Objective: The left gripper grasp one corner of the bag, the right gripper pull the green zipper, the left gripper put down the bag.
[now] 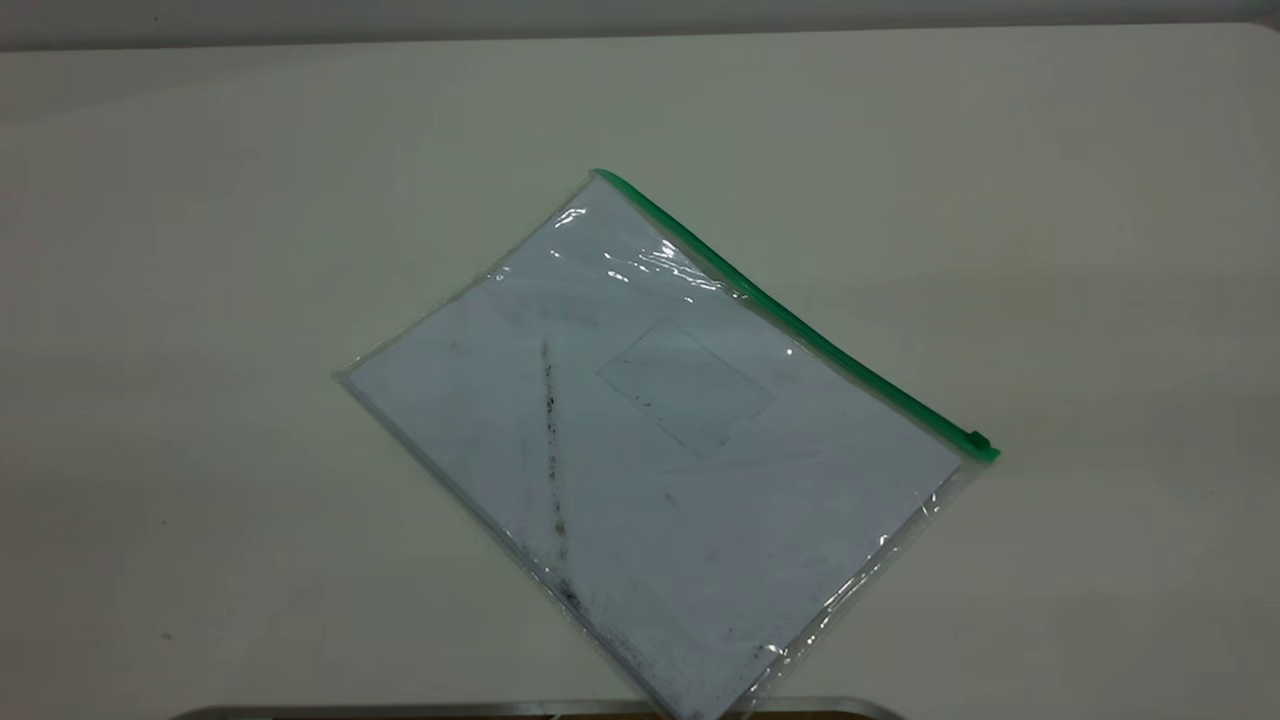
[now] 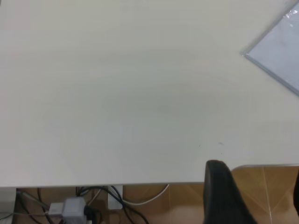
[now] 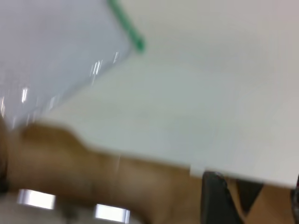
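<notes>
The bag [image 1: 640, 450] lies flat on the white table [image 1: 200, 250], turned at an angle, with white paper and a dark streak inside. The green zipper [image 1: 800, 330] runs along its far right edge, and the slider tab [image 1: 977, 440] sits at the right end. The clear corner [image 1: 950, 495] lies just below that end. Neither gripper shows in the exterior view. In its wrist view the left gripper [image 2: 254, 191] is open and empty over the table's front edge, far from the bag [image 2: 280, 51]. The right gripper [image 3: 252, 198] is open and empty, off the table edge, apart from the bag [image 3: 56, 46] and its zipper [image 3: 126, 25].
The table's front edge has a rounded metal-rimmed cutout [image 1: 540, 708] beside the bag's near corner. Brown floor, a power strip and cables [image 2: 93, 205] show below the edge in the left wrist view.
</notes>
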Robot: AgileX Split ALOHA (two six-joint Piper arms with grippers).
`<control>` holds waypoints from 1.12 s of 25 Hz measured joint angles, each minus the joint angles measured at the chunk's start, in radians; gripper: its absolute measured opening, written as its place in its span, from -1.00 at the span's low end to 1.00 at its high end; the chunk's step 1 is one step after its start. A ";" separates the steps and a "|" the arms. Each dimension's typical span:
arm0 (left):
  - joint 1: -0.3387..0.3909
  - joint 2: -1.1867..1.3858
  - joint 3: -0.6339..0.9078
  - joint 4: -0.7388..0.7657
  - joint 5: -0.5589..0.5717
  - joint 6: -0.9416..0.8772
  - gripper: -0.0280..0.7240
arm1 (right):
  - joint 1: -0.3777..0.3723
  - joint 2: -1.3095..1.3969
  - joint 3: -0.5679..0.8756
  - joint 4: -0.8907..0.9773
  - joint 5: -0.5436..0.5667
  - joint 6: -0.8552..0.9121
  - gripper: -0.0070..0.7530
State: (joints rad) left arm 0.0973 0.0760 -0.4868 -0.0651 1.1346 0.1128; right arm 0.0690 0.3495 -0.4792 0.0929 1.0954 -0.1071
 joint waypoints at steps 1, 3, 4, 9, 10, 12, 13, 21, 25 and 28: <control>0.000 0.000 0.000 0.000 0.000 0.000 0.21 | -0.016 -0.054 0.000 0.000 0.004 0.000 0.14; 0.000 0.000 0.000 0.000 0.000 0.000 0.21 | -0.026 -0.186 0.000 0.001 0.011 0.000 0.14; 0.000 0.000 0.000 0.000 0.000 0.000 0.21 | -0.026 -0.241 0.000 0.001 0.017 0.000 0.14; 0.000 -0.017 0.000 0.000 -0.001 0.000 0.21 | -0.026 -0.365 -0.003 0.004 0.043 0.000 0.14; 0.000 -0.043 0.000 0.000 -0.001 0.000 0.21 | -0.026 -0.365 -0.003 0.004 0.043 0.000 0.14; 0.000 -0.085 0.000 0.000 0.002 0.000 0.21 | -0.026 -0.365 -0.003 0.005 0.043 0.000 0.14; 0.000 -0.092 0.000 0.000 0.005 0.000 0.21 | -0.026 -0.365 -0.003 0.005 0.043 0.000 0.14; 0.000 -0.094 0.000 0.000 0.008 -0.004 0.21 | -0.026 -0.365 -0.003 0.005 0.044 -0.001 0.14; 0.000 -0.094 0.000 0.000 0.008 -0.004 0.21 | -0.026 -0.365 -0.003 0.005 0.044 -0.001 0.14; 0.000 -0.094 0.000 0.000 0.008 -0.004 0.21 | -0.026 -0.365 -0.003 0.005 0.044 0.000 0.14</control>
State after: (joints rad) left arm 0.0973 -0.0184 -0.4864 -0.0651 1.1428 0.1088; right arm 0.0430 -0.0158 -0.4825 0.0982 1.1390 -0.1070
